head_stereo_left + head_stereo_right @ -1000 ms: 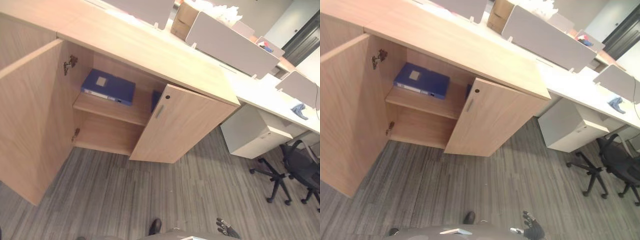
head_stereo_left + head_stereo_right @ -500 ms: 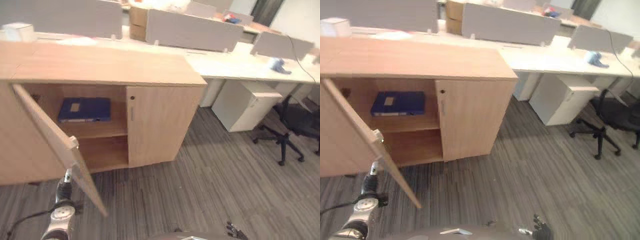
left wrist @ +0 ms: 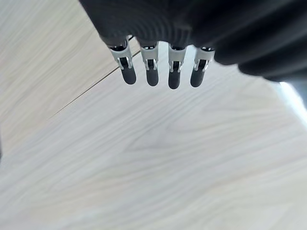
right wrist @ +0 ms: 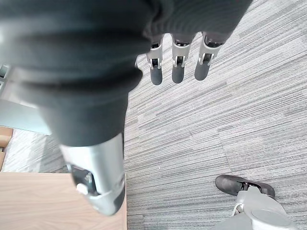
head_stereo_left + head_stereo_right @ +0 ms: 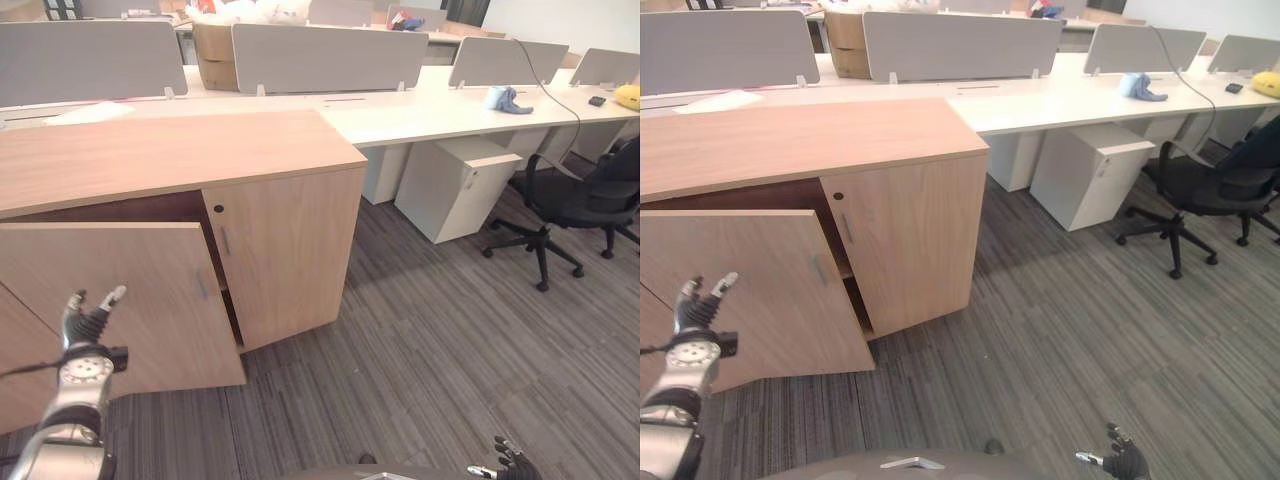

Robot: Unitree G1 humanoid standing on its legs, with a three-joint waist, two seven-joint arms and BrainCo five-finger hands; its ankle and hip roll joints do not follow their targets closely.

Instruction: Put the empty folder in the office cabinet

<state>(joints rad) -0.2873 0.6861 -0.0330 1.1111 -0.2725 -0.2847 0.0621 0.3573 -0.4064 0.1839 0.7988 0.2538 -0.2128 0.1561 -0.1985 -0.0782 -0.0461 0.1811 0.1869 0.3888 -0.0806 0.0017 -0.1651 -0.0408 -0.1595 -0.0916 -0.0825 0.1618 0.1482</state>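
The wooden office cabinet (image 5: 170, 155) stands at the left under a long top. Its left door (image 5: 150, 300) hangs a little ajar, nearly closed, and covers the shelves behind it. The right door (image 5: 285, 250) is closed. My left hand (image 5: 85, 322) is raised just in front of the left door's face, open, with fingers (image 3: 152, 72) straight and close to the wood; I cannot tell if they touch it. My right hand (image 5: 512, 462) hangs low over the carpet at the lower right, open and holding nothing, its fingers (image 4: 177, 69) straight.
White desks with grey dividers (image 5: 300, 55) run behind the cabinet. A cardboard box (image 5: 212, 50) sits on them. A white drawer pedestal (image 5: 455, 185) and a black office chair (image 5: 570, 200) stand to the right. Grey carpet (image 5: 430, 340) spreads in front.
The camera has swung round. The left door has gone from wide open to nearly closed, hiding the blue folder on the shelf. My left hand has come up beside the door.
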